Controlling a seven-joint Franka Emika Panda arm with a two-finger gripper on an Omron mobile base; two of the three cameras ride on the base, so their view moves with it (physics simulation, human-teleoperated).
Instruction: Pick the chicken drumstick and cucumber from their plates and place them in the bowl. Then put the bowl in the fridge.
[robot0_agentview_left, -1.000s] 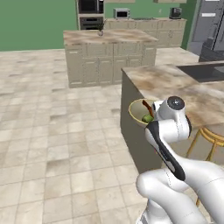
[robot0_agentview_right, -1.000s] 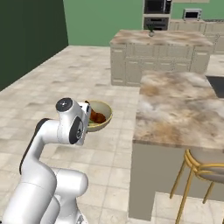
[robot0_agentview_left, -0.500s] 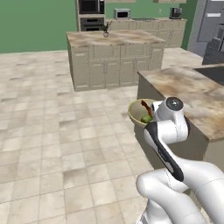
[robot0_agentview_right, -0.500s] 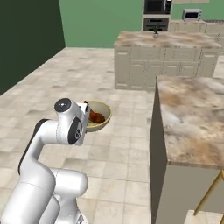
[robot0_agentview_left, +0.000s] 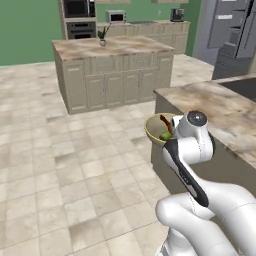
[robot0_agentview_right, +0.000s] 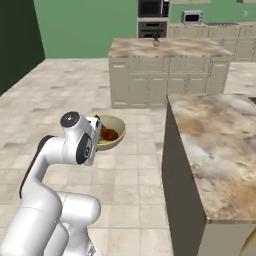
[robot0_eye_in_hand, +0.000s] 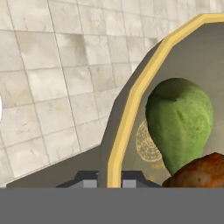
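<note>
We log the bowl (robot0_agentview_left: 156, 131) at centre frame in the left base view, carried in the air just left of the arm's wrist; in the right base view the bowl (robot0_agentview_right: 112, 133) sits left of centre, just right of the wrist. It is round and cream-tan with a yellowish rim. Inside, in the left base view, we see the cucumber (robot0_agentview_left: 164, 135) as a small light-green lump beside the chicken drumstick (robot0_agentview_left: 167, 125), a reddish-brown sliver. In the hand view the cucumber (robot0_eye_in_hand: 179, 120) is a stubby, rounded green form at right of centre, and the chicken drumstick (robot0_eye_in_hand: 202, 173) shows as a mottled orange-brown mass at lower right, touching it.

The gripper (robot0_eye_in_hand: 110, 180) appears at the bottom of the hand view, its two tips pinching the bowl's rim, one on each side of the yellow edge.

Edges and room: a marble-topped counter (robot0_agentview_left: 225, 117) with a dark side wall lies right of the bowl in the left base view, its corner close behind the bowl. Open beige tiled floor (robot0_agentview_left: 70, 170) spreads across the left half. A pale cabinet island (robot0_agentview_left: 115, 75) with a marble top stands in the upper centre, well apart. The grey steel fridge (robot0_agentview_left: 232, 37) stands at upper right.
</note>
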